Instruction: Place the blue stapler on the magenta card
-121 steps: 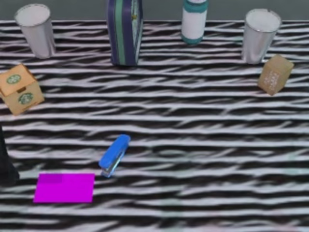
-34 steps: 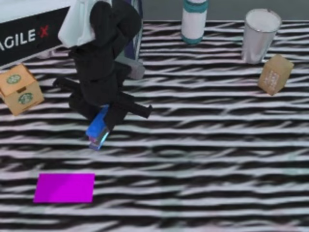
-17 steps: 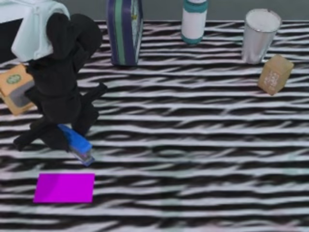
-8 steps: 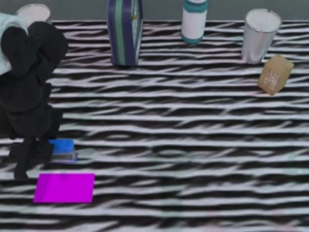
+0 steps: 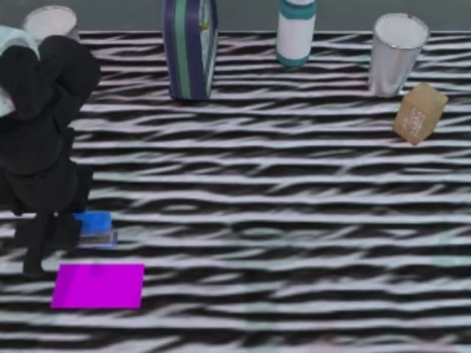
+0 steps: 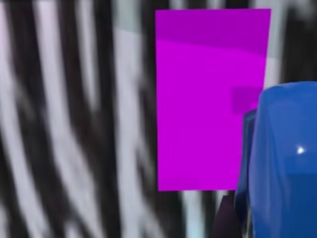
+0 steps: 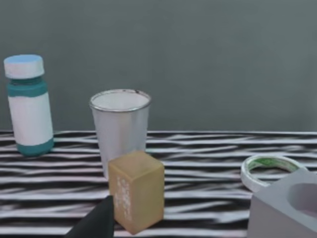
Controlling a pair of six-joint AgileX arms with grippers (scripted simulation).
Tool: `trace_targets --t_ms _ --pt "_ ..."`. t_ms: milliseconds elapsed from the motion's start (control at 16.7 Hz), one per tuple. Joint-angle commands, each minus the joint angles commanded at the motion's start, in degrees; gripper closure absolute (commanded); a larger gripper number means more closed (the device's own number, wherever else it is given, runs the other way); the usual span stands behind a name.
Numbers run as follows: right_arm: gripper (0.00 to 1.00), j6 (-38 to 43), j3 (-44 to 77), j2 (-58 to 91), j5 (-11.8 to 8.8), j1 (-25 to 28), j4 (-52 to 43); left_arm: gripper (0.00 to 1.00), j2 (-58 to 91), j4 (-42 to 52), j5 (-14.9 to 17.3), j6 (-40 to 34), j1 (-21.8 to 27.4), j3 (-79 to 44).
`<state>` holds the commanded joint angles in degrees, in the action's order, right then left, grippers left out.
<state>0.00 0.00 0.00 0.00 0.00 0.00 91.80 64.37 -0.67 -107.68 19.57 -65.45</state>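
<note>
Bright blue stapler (image 5: 95, 223); plain magenta card (image 5: 98, 286); black-and-white zebra-striped worktop (image 5: 294, 243); tan box (image 5: 419, 112); silver cup (image 5: 396, 54).

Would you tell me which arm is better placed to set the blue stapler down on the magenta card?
Left. The left gripper holds the blue stapler right beside the magenta card. The right arm is absent from the top view, its camera facing the far right objects.

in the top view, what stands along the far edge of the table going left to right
Steel cup partly behind the left arm → striped case → white bottle → second steel cup → tan box, slightly nearer.
</note>
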Motion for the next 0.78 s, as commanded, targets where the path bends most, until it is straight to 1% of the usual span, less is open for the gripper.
trace_targets --t_ms 180,480,600,780 --pt "0.0 0.0 0.0 0.0 0.0 0.0 0.0 1.0 2.0 -5.6 0.0 0.0 -0.1 3.5" --pt "0.0 0.0 0.0 0.0 0.0 0.0 0.0 1.0 7.0 -19.6 0.0 -0.1 -0.3 11.9" --pt "0.0 0.0 0.0 0.0 0.0 0.0 0.0 1.0 8.2 -22.5 0.0 -0.1 -0.3 13.9" --pt "0.0 0.0 0.0 0.0 0.0 0.0 0.0 1.0 8.5 -23.0 0.0 -0.1 -0.3 14.4"
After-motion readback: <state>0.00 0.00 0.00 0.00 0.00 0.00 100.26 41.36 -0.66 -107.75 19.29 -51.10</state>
